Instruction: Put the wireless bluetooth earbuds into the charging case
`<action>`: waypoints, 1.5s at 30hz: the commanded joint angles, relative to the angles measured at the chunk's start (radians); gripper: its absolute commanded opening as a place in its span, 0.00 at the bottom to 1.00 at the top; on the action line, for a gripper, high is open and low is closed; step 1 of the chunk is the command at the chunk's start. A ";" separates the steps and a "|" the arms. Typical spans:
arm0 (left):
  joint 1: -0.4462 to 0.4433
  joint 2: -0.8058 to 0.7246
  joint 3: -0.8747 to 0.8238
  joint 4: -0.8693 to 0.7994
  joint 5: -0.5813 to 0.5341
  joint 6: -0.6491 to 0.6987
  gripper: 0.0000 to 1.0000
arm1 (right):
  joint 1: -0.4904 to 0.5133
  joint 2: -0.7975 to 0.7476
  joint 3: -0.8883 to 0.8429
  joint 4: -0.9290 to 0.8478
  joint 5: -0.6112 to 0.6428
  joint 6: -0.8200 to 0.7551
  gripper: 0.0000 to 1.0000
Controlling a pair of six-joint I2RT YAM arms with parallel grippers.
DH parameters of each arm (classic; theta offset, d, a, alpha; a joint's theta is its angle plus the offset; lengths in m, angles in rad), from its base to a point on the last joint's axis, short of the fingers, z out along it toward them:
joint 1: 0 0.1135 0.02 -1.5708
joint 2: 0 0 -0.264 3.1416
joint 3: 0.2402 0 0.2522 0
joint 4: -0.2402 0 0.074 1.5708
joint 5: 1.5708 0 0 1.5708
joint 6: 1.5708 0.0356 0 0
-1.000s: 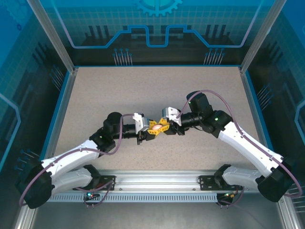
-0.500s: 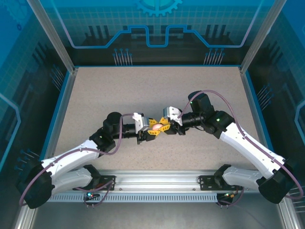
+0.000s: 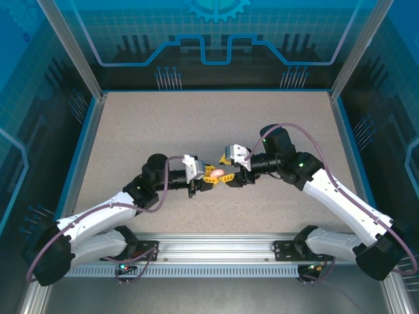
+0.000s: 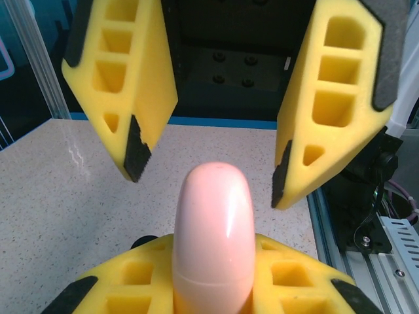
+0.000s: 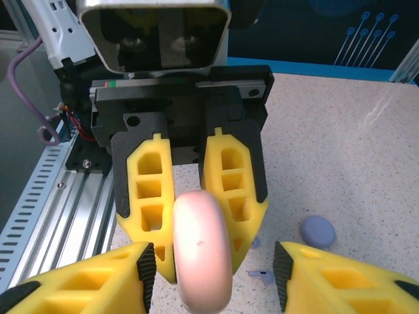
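Note:
A pink round charging case (image 4: 213, 235) stands on edge, clear of the table, with my left gripper (image 3: 211, 176) shut on it. Its lid seam shows and it looks closed. My right gripper (image 5: 213, 269) faces it, open, its yellow fingers (image 4: 131, 85) spread to either side of the case without touching. In the right wrist view the left fingers (image 5: 149, 196) press both flat faces of the case (image 5: 201, 252). A lilac earbud (image 5: 263, 275) lies on the table below, beside a lilac case (image 5: 317, 231).
Both arms meet at the middle of the speckled table (image 3: 163, 124). A metal rail (image 3: 216, 245) runs along the near edge, and blue-edged walls with aluminium posts (image 3: 340, 78) close in the sides.
My right gripper has opened and let go of the pink case. The left gripper stays closed on it, and both arms have hardly shifted.

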 commanded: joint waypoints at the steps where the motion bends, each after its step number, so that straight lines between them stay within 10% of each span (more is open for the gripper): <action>1: -0.005 -0.012 0.008 -0.001 -0.002 0.014 0.05 | -0.005 -0.008 -0.002 0.005 0.017 0.005 0.57; 45: -0.015 -0.015 0.010 -0.013 -0.012 0.020 0.04 | -0.059 0.021 0.074 0.008 0.077 0.103 0.56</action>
